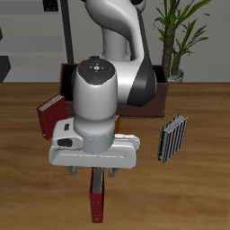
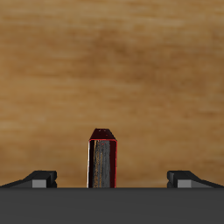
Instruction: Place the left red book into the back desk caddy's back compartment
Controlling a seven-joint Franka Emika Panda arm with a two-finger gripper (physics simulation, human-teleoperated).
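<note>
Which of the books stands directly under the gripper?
The red book nearest the table's front edge, upright between the open gripper's fingers. The maroon book and grey book stand off to the sides.

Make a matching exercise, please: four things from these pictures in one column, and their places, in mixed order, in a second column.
Things:
1. front red book
2. darker red book
3. back desk caddy
4. plant

Places:
A. behind the robot's arm, partly hidden
B. standing on edge, below the open fingers
C. beyond the table, at the back
D. tilted, near one end of the caddy

Pairs: 1-B, 2-D, 3-A, 4-C
</note>
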